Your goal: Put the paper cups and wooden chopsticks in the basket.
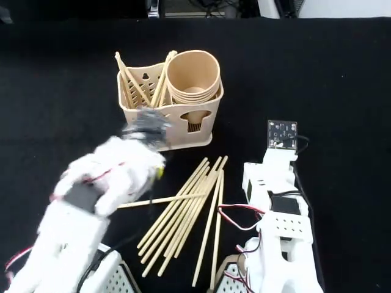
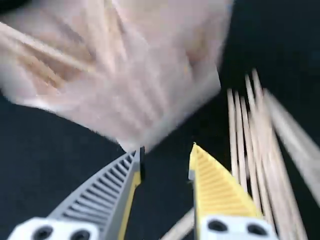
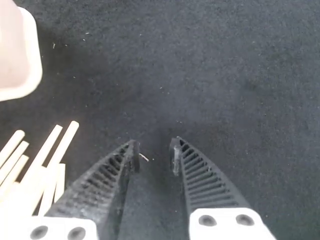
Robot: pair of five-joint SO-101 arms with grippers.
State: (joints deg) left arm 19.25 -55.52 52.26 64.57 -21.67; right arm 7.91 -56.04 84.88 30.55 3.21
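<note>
Wooden chopsticks (image 1: 183, 210) are laid along a 7-to-1 o'clock axis, at 5 o'clock from the left gripper (image 1: 148, 127), whose jaws are spread and empty. The right gripper (image 3: 152, 150), likewise parted, is at their 3 o'clock.

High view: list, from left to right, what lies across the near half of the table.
Left arm → loose wooden chopsticks on the black cloth → right arm. The basket stands farther back, outside that strip.

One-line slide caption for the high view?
Left arm at the basket, which holds stacked paper cups and some chopsticks; more wooden chopsticks loose on the black table.
</note>
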